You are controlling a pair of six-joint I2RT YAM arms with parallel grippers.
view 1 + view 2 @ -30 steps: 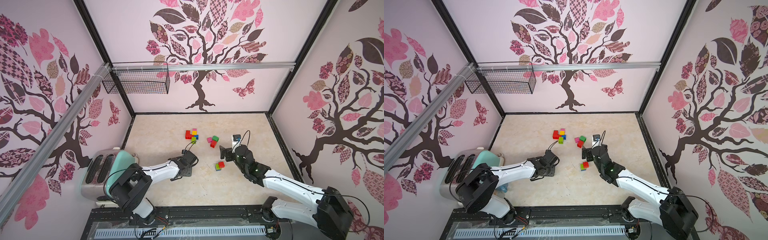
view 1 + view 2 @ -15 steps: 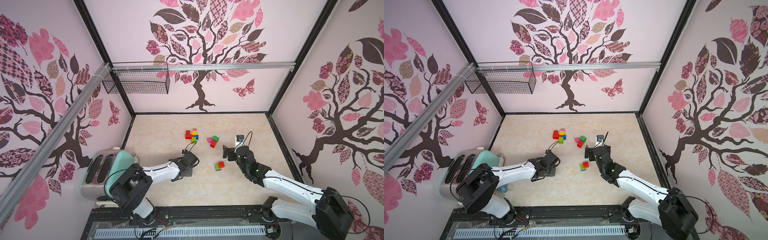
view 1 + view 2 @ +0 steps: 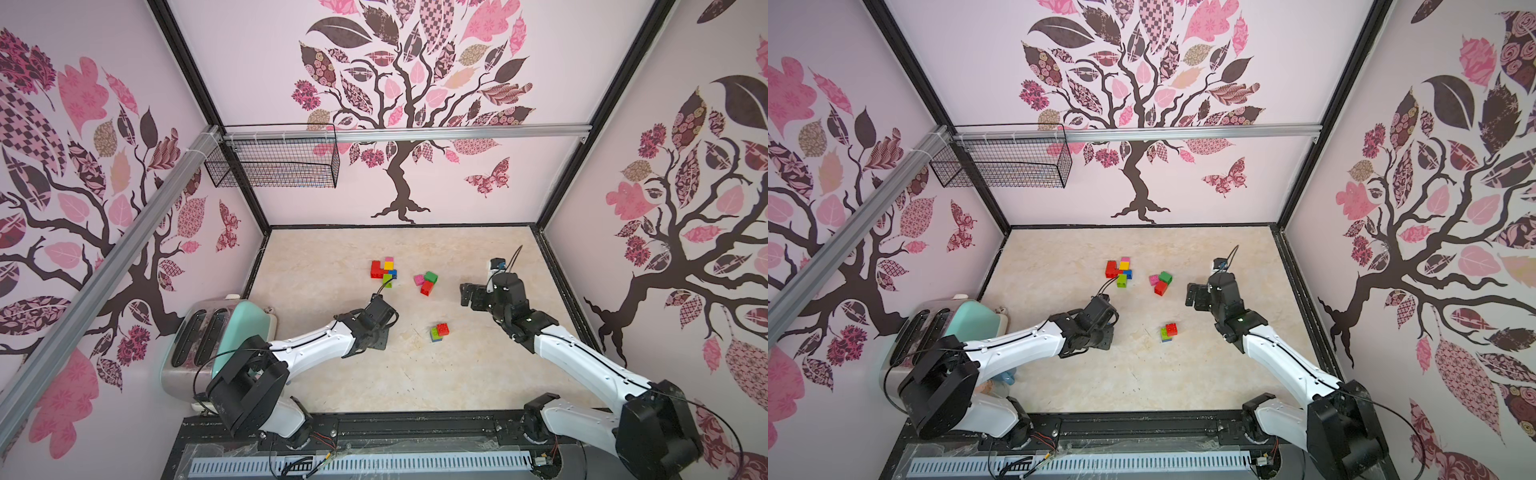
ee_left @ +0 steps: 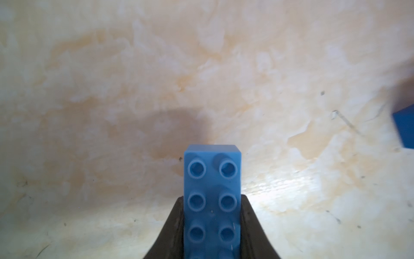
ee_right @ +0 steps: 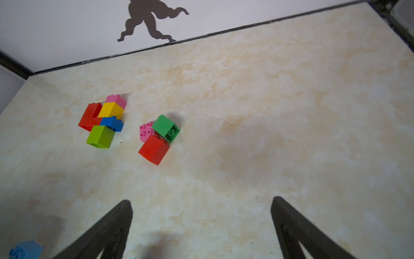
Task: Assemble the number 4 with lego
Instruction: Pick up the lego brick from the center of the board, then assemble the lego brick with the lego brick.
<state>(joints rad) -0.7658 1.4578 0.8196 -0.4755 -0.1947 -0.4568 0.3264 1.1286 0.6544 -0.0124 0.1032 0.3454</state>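
The left tool (image 4: 212, 198) is clamped on a blue brick (image 4: 212, 170), pinching its long sides. The studs face the wrist camera and the free end sticks out over bare bench (image 4: 112, 89). The right tool (image 5: 201, 200) hovers over the bench's right side, jaws wide apart and empty.

The step in hand looks like a carry: one piece is picked and not yet placed. Near the left tool lies a small stack (image 3: 438, 331) of red, lime and blue. Farther on is a loose trio (image 3: 426, 281) of pink, green and red, touching one another. Farthest is the build (image 3: 384, 269), with red, yellow, pink, blue and lime bricks packed together.

The next move probably calls for taking the blue brick to the build, squaring its studs up and pressing down, perhaps with the right tool steadying.

The bench is a pale marbled sheet, lightly scuffed. A toaster (image 3: 195, 336) sits at its left edge, a wire basket (image 3: 274, 166) hangs high at the back, and the walls carry a printed tree.
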